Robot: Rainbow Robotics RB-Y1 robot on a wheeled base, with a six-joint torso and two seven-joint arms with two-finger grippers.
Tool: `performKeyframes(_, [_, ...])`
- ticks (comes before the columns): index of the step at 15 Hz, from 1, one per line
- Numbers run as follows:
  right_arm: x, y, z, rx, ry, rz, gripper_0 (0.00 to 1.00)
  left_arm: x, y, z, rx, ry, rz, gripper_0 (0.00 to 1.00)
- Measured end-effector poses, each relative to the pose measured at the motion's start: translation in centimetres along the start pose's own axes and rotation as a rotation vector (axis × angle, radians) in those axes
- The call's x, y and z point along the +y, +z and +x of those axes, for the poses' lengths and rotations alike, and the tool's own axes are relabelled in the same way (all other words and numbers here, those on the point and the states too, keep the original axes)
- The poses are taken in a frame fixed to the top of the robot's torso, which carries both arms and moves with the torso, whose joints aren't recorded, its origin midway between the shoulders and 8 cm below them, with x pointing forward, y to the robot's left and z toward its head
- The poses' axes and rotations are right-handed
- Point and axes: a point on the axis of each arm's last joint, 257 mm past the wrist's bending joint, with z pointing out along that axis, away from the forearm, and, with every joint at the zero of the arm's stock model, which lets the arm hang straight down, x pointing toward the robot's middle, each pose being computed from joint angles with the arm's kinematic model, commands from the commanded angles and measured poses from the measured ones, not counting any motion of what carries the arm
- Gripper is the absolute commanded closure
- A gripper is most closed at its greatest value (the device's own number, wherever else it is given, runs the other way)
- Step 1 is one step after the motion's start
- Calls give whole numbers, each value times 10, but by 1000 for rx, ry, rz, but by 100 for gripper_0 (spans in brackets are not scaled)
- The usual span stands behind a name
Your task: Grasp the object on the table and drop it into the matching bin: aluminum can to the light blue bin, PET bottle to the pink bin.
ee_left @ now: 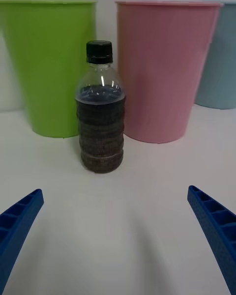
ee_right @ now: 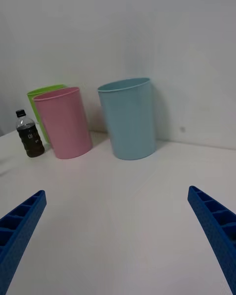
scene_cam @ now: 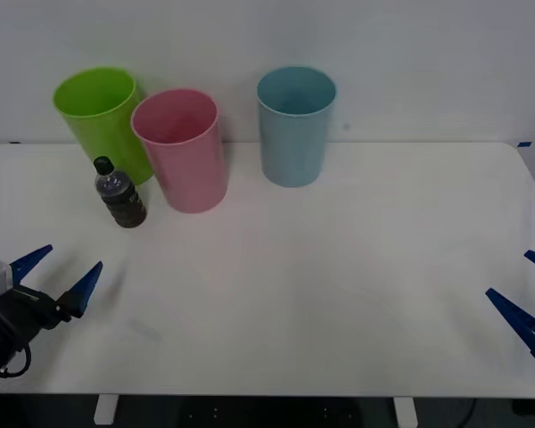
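Left gripper [scene_cam: 57, 274] sits nearest the camera, low over the near-left corner of the table [scene_cam: 339, 294], blue fingers spread wide, holding nothing. From its wrist view the fingers [ee_left: 17, 226] frame the PET bottle [ee_left: 101, 118] head-on, with bare tabletop between them and it.

PET bottle [scene_cam: 120, 194]: upright on the table at far left, black cap on, dark liquid filling most of it, clear band under the neck. Untouched by either gripper. It stands in front of the gap between the lime green bin [scene_cam: 102, 118] and the pink bin [scene_cam: 183, 147], near both; can't tell if it touches either.

Pink bin: upright, open top, just right of the green one, rims close or touching. Light blue bin [scene_cam: 295, 123] stands apart further right, upright, near the table's back edge by the white wall [scene_cam: 410, 62].

Right gripper [scene_cam: 530, 299] is at the near-right edge of the table, well apart from the bottle, fingers [ee_right: 216, 231] also spread, nothing between them. Its wrist view looks across the table at all three bins and the bottle [ee_right: 30, 134].
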Motion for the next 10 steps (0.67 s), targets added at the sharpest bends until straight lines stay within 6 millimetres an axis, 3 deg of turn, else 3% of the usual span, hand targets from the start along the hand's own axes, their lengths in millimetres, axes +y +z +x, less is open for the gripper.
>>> performKeyframes(10, [0,0,0,0,0,0,0,9,42,-3,-12,-46,-136,0])
